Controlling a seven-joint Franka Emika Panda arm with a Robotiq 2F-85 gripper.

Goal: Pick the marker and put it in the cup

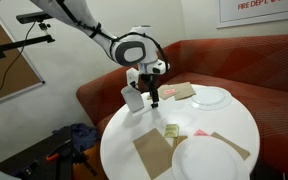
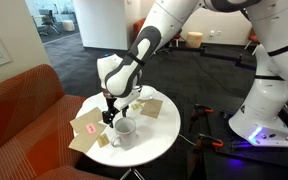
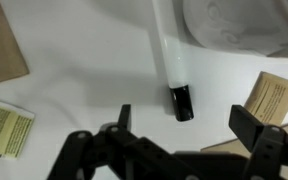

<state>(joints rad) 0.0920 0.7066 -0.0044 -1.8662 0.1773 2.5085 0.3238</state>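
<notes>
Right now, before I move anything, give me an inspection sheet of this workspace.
Surface: round white table.
Job's things: marker lies on the table, dark end between the fingers; cup upright near the gripper.
Clutter: two plates, brown napkins, small packets.
Grippers: gripper open, over the marker.
Cables: nothing seen on the table; some on the floor near the robot's base.
Surroundings: red sofa behind the table.
</notes>
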